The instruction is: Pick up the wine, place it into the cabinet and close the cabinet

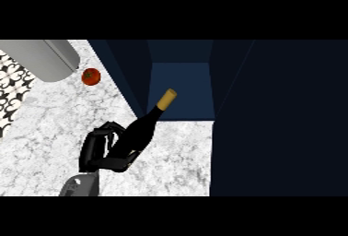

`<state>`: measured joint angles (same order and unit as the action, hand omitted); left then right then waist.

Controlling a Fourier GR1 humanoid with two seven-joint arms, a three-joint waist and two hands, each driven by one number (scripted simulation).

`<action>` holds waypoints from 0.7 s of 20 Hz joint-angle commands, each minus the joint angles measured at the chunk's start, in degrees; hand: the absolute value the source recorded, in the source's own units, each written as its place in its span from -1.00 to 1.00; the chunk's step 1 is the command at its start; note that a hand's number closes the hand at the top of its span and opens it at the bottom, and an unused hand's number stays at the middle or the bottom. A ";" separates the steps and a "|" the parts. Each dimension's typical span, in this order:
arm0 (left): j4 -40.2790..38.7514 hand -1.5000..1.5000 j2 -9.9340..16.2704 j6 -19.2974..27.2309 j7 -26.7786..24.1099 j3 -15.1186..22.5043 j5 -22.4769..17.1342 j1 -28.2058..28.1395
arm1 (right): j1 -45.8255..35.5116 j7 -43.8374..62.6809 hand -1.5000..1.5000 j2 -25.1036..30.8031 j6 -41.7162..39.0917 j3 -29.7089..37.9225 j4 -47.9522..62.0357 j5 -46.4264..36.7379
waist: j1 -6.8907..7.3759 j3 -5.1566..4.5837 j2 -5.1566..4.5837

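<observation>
The wine bottle (141, 131) is dark with a tan top (167, 97). It leans up and to the right, and its neck reaches the front edge of the open cabinet (180, 87), whose inside is blue. My left hand (95, 148) is shut on the bottle's lower body from the left, with fingers curled over it and hiding its base. The grey forearm (79, 185) enters from the lower left. My right hand does not show.
The cabinet's dark door (279, 120) stands open and fills the right side. A red tomato (91, 76) lies on the marble counter (48, 138) near a grey rounded object (44, 57) at the top left. A black-and-white patterned surface (10, 92) runs along the left edge.
</observation>
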<state>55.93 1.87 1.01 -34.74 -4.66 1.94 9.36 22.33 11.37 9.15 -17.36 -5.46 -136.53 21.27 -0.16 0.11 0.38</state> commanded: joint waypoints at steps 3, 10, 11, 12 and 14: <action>12.89 1.00 -1.81 6.52 13.42 6.00 1.44 -0.58 | 3.32 2.61 -1.00 0.73 0.17 0.72 -8.63 0.86 | -0.05 -0.07 -0.07; 8.69 1.00 -1.86 18.04 21.49 16.23 0.82 8.59 | 4.59 2.09 -1.00 1.82 -1.82 3.83 -7.73 5.31 | -1.16 -0.11 -0.27; 14.16 1.00 -1.81 15.02 25.66 13.93 5.61 6.80 | 6.34 2.60 -1.00 1.50 -1.32 3.23 -10.14 4.41 | -0.63 -0.07 -0.08; 10.54 1.00 -1.86 19.13 25.66 17.76 4.61 10.17 | 6.15 2.11 -1.00 1.10 -1.26 2.11 -9.95 3.09 | -1.27 -0.11 -0.17; 8.59 1.00 -1.85 19.00 25.19 17.65 6.21 10.58 | 6.36 2.20 -1.00 0.01 -0.80 0.53 -9.45 1.90 | -0.88 -0.12 -0.26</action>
<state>66.58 0.59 16.98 -12.72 9.33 5.79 15.99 24.99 10.21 9.72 -19.19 -3.84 -136.68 21.57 -0.71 0.05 0.27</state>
